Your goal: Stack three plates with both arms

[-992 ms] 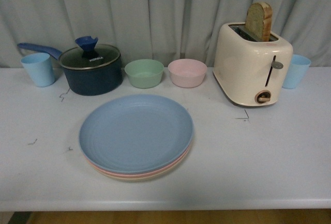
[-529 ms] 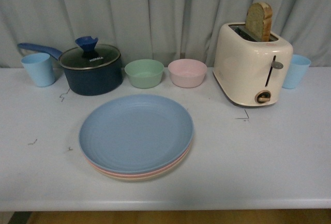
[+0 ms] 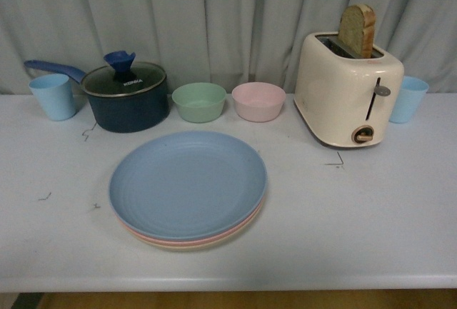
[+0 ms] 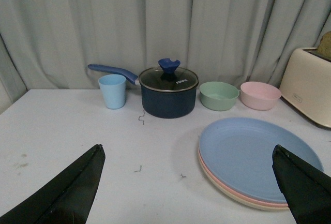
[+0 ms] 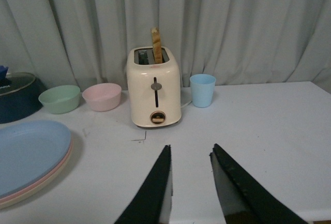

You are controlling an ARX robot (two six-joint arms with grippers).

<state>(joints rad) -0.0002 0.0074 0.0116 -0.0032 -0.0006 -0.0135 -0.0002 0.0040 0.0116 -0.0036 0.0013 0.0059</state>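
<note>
**All three plates stacked near the front edge, both arms empty**

Starting at the left end of the desk: there's a light blue cup by the back edge near the left corner, and right beside it a dark blue saucepan with a glass lid and a blue handle poking out behind the cup. Next along the back edge come a green bowl and a pink bowl, just beside each other.

In front of the bowls, closer to the front edge and a bit left of the middle, sits the stack. The blue plate is on top, the pink plate shows as a thin rim right under it, and the cream plate is at the bottom touching the desk. They line up pretty neatly, only slivers of the lower two peek out along the front.

Further right, towards the back right corner, a cream toaster has a slice of bread sticking up out of one slot, and a second light blue cup sits just to its right.

Neither arm shows from the front. In its wrist view the left gripper has its fingers spread wide apart, holding nothing, above the desk on the left of the stack. The right gripper has its fingers only slightly apart, also holding nothing, over bare desk to the right of the stack.
</note>
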